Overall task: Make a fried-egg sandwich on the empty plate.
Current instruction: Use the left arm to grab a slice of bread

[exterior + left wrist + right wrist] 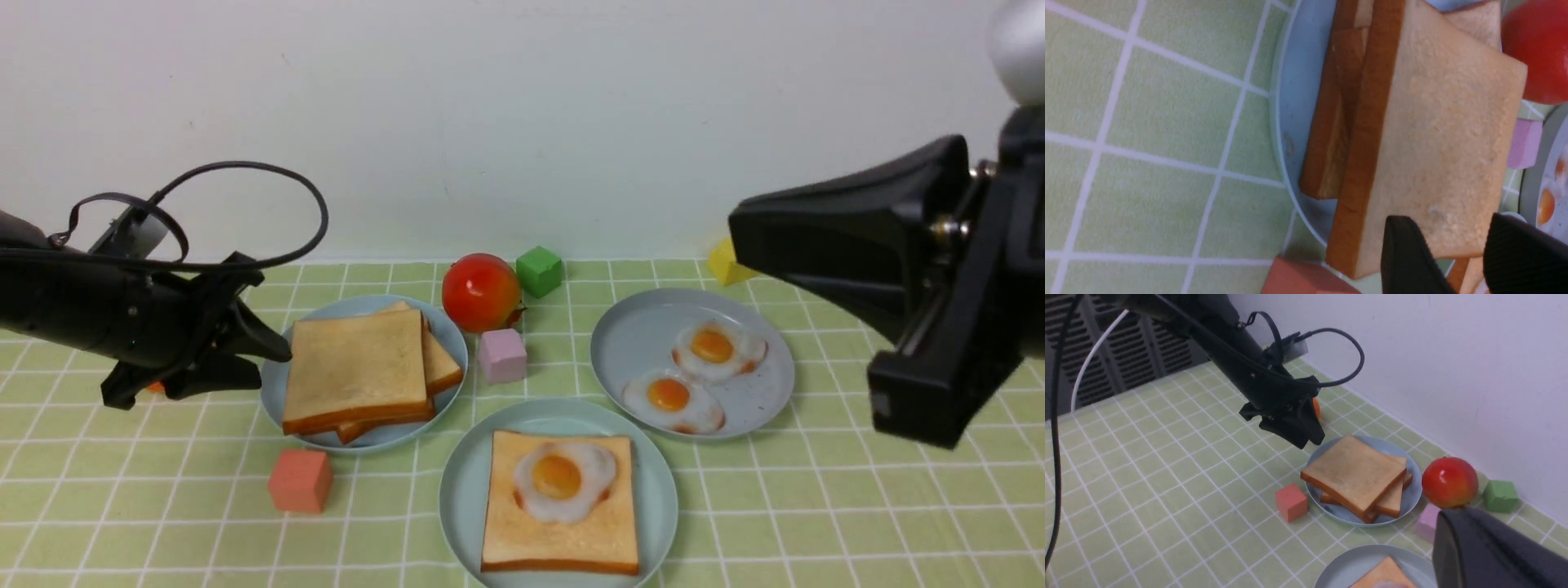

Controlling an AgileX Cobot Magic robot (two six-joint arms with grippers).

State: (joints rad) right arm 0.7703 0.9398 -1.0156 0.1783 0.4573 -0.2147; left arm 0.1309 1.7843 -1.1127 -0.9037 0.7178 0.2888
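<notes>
The empty plate [465, 490], pale mint-green, sits front centre and holds one toast slice [563, 531] with a fried egg [563, 478] on top. To its left, a blue plate [343, 306] carries a stack of toast slices [355, 367], and its top slice [1445, 134] fills the left wrist view. My left gripper [261, 359] is at that plate's left rim. It is open, fingers [1404, 253] apart over the top slice's corner, holding nothing. My right gripper [735, 229] is raised at the right, shut and empty, its fingers [1453, 539] pressed together.
A grey-blue plate [637, 343] at the right holds two more fried eggs [718, 347]. A red tomato [482, 291], a green cube [539, 271] and a pink cube [502, 355] lie between the plates. A salmon cube [300, 480] lies front left, a yellow block [727, 261] by the wall.
</notes>
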